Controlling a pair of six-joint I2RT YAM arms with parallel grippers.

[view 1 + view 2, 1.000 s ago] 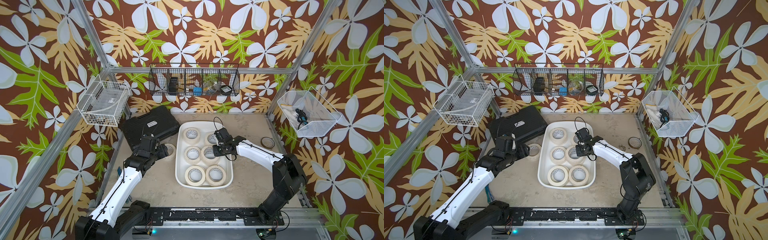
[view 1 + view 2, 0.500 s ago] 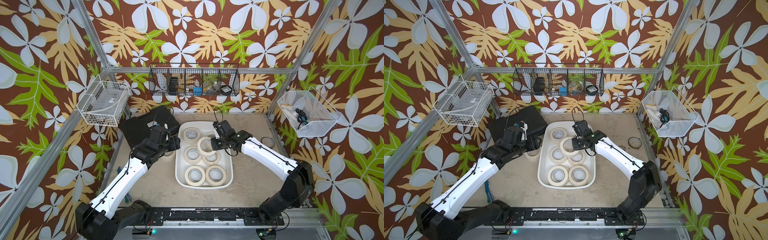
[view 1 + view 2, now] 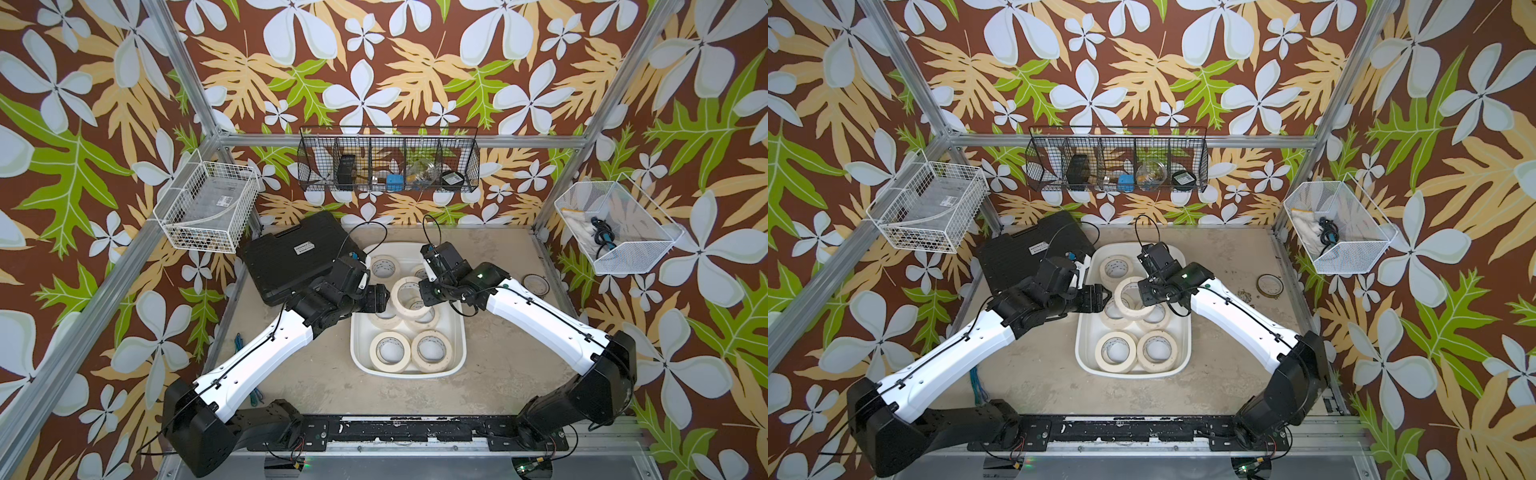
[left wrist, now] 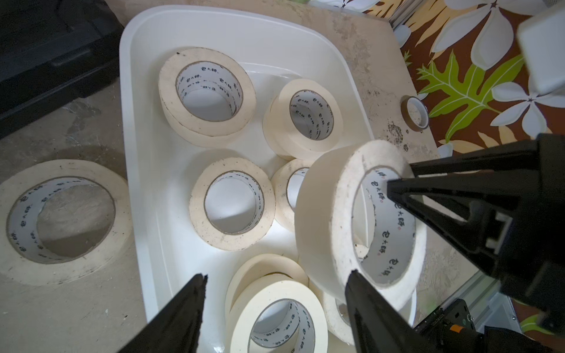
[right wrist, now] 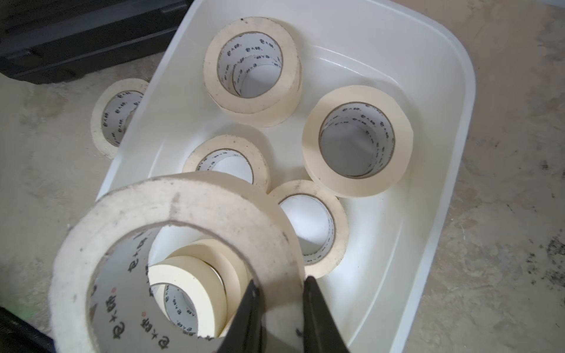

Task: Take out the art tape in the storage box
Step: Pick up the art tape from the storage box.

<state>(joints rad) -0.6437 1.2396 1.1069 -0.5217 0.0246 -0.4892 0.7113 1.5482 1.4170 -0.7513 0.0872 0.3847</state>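
Observation:
The storage box (image 3: 458,353) (image 3: 1082,357) is a white tub in mid-table with several cream art tape rolls (image 3: 389,351) (image 3: 1116,348) lying flat in it. My right gripper (image 3: 423,291) (image 5: 281,279) is shut on the wall of one art tape roll (image 3: 400,296) (image 3: 1119,300) (image 5: 183,207), held tilted above the box. My left gripper (image 3: 383,298) (image 4: 276,275) stands open just left of that held roll (image 4: 324,214), one finger close to its rim and nothing between the fingers. Another roll (image 4: 61,275) (image 5: 97,128) lies on the table left of the box.
A black hard case (image 3: 291,257) sits at the back left, close to the left arm. A thin brownish ring (image 3: 536,284) (image 4: 414,113) lies on the table at the right. Wire baskets (image 3: 208,212) (image 3: 386,166) (image 3: 615,224) hang on the walls.
My right gripper has lifted a roll out of the box and carried it a little left. My left arm has swung from the roll on the table towards the held roll.

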